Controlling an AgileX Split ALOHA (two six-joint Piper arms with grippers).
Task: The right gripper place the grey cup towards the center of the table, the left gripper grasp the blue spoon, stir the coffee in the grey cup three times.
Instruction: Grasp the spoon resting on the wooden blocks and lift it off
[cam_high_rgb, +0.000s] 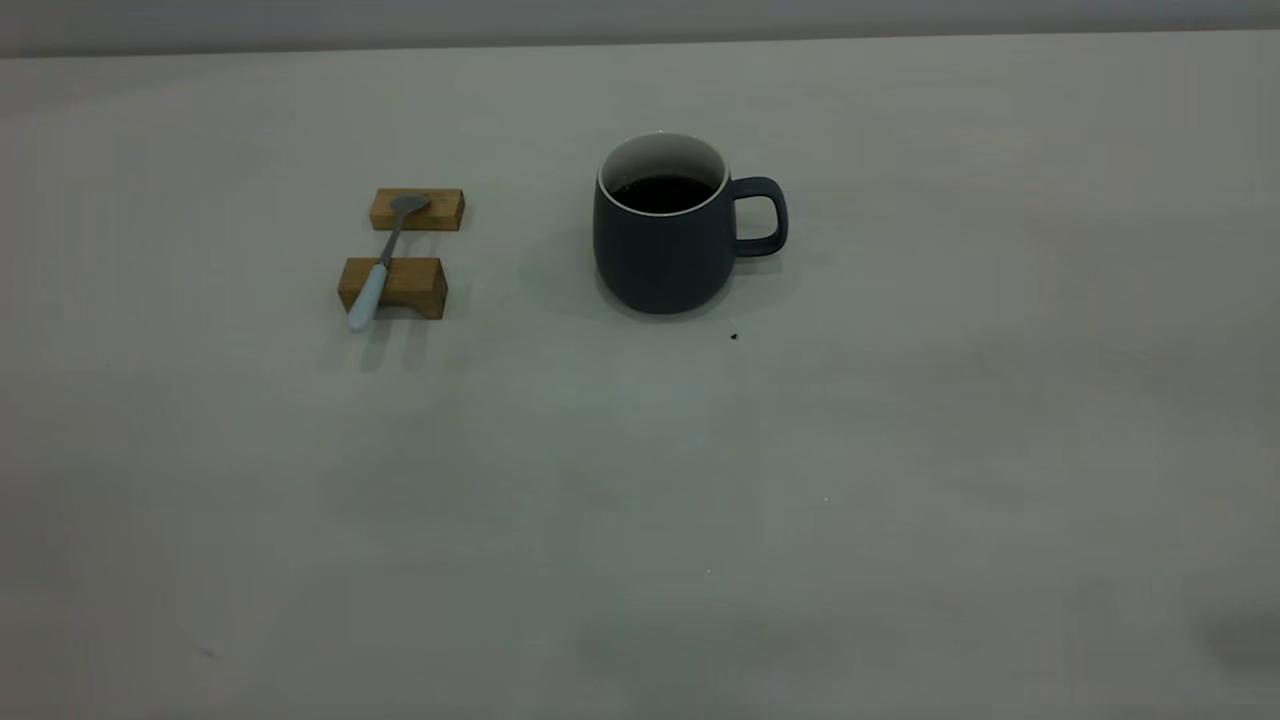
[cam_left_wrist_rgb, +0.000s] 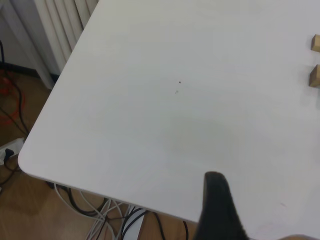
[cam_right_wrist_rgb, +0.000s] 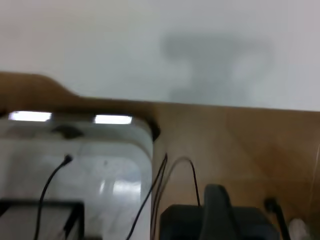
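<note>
Exterior view: dark slate-grey rounded mug (cam_high_rgb: 662, 240) with white inside stands upright mid-desk (cam_high_rgb: 640, 480), handle toward the right, dark coffee (cam_high_rgb: 662, 193) inside. Well left of it, slim pale-blue-handled metal spoon (cam_high_rgb: 384, 260) lies across two small wooden blocks (cam_high_rgb: 405, 250). Left hand (cam_left_wrist_rgb: 220, 207) hangs over the desk corner, right hand (cam_right_wrist_rgb: 220, 210) off the desk; finger state cannot tell for either.

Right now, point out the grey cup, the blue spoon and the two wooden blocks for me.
grey cup (cam_high_rgb: 660, 255): exterior view, on its dark outer wall.
blue spoon (cam_high_rgb: 368, 300): exterior view, on its pale blue handle.
wooden blocks (cam_high_rgb: 410, 285): exterior view, on the nearer block's front face.
</note>
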